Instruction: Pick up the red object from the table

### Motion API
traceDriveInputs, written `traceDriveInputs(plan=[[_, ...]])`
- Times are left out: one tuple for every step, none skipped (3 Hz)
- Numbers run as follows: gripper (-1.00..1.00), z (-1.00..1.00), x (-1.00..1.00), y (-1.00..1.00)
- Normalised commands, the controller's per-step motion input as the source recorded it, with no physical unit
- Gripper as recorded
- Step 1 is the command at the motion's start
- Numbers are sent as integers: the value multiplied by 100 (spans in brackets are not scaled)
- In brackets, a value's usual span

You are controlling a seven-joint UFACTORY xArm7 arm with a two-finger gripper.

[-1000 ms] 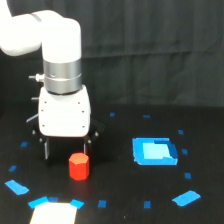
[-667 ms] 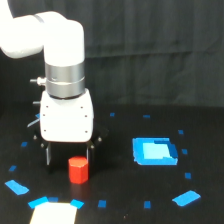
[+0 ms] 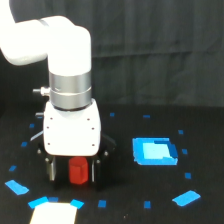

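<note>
The red object point(image 3: 78, 170), a small red-orange block, stands on the black table point(image 3: 125, 200) at the front left of the exterior view. My gripper point(image 3: 74, 172) has come down over it, with one dark finger point(image 3: 51, 171) on its left and one on its right. The block sits between the fingers, its top tucked under the white gripper body. The jaws look open, with small gaps on either side of the block. I cannot tell if the fingers touch it.
A larger blue square patch point(image 3: 154, 151) lies on the table to the exterior view's right of the gripper. Small blue tape marks point(image 3: 186, 198) dot the surface. A whitish patch point(image 3: 53, 214) sits at the front edge, just below the gripper.
The gripper has moved toward the front and down, so the red block now sits between its fingers instead of in front of them. The block itself has not moved.
</note>
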Motion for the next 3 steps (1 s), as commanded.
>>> traceDriveInputs(plan=[[-100, -29, -17, 27], [-100, 58, 17, 16], [-100, 1, 2, 34]])
